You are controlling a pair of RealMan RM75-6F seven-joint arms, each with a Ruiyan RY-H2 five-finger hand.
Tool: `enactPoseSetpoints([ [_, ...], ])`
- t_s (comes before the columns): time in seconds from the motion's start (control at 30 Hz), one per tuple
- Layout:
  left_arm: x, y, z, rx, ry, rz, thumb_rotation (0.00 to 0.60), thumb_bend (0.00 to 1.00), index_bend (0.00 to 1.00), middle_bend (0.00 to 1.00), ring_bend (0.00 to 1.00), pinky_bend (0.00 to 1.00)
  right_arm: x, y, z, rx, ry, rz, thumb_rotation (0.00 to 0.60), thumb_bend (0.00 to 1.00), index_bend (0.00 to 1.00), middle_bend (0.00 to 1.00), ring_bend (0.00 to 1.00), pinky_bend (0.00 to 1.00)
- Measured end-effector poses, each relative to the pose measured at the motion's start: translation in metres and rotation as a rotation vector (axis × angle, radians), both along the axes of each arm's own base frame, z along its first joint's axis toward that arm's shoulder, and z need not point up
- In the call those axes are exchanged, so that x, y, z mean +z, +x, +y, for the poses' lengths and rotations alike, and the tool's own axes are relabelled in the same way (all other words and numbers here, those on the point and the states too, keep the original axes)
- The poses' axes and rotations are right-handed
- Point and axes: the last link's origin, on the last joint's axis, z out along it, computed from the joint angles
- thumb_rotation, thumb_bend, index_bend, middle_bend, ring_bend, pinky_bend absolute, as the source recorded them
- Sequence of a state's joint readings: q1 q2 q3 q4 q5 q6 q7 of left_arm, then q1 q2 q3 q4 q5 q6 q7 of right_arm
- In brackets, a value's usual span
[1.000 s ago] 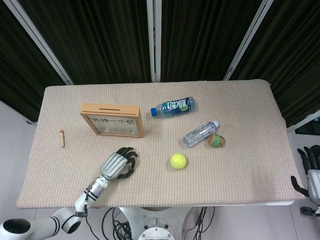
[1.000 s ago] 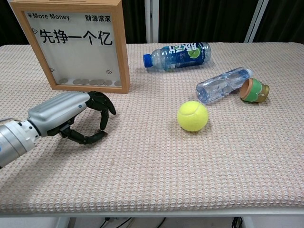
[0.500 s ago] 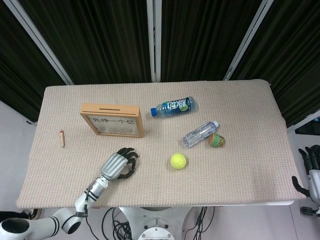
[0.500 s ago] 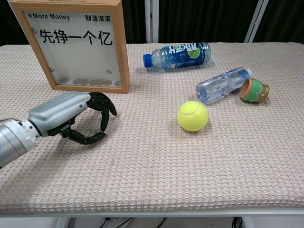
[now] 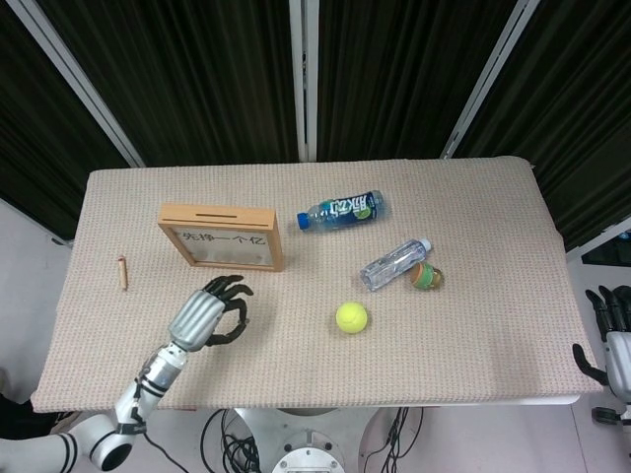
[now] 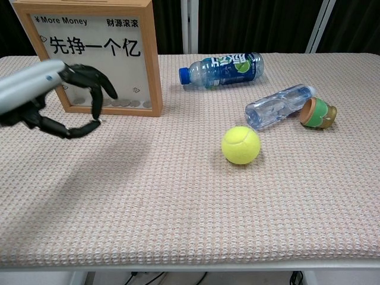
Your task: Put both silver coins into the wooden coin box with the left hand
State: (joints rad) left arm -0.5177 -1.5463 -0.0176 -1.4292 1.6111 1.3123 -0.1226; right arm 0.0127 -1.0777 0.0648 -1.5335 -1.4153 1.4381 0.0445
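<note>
The wooden coin box (image 5: 222, 236) stands upright at the table's left middle, with its slot (image 5: 219, 210) on top. Several silver coins (image 6: 113, 103) lie behind its window at the bottom. My left hand (image 5: 207, 313) hovers above the table just in front of the box. In the chest view the left hand (image 6: 56, 98) has curled fingers, and the thumb meets a fingertip in a pinch on a silver coin too small to make out clearly. No loose coin shows on the table. My right hand (image 5: 611, 335) hangs off the table's right edge, holding nothing.
A blue-labelled bottle (image 5: 340, 210) lies right of the box. A clear bottle (image 5: 394, 263), a small green-and-brown object (image 5: 427, 277) and a tennis ball (image 5: 351, 316) sit mid-right. A short brown stick (image 5: 122, 271) lies at far left.
My left hand has lifted off the table and moved left and towards the box, fingers still curled in a pinch. The right hand has not moved.
</note>
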Motion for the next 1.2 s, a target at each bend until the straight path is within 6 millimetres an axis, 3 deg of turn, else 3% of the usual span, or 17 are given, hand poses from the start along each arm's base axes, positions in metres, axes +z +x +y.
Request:
enactPoseSetpoints([
  [0.37,0.122,-0.024,0.010,0.084,0.244,0.005,0.600,0.41,0.64,0.30,0.14,0.23,-0.003,0.004,-0.003,0.009,0.000,0.003,0.600,0.33,0.00,0.00,0.00,0.00],
  [0.6,0.178,-0.013,0.030,0.102,0.316,0.003,0.600,0.41,0.63,0.30,0.14,0.23,-0.003,0.006,-0.004,0.009,0.000,0.011,0.600,0.33,0.00,0.00,0.00,0.00],
  [0.8,0.188,0.010,0.054,0.108,0.233,0.018,0.600,0.41,0.63,0.31,0.14,0.23,-0.006,0.007,-0.006,0.003,0.007,0.013,0.600,0.33,0.00,0.00,0.00,0.00],
  [1.2,0.180,0.071,0.112,0.109,0.024,0.067,0.600,0.41,0.62,0.31,0.14,0.22,-0.004,0.003,-0.008,-0.009,0.000,0.018,0.600,0.33,0.00,0.00,0.00,0.00],
])
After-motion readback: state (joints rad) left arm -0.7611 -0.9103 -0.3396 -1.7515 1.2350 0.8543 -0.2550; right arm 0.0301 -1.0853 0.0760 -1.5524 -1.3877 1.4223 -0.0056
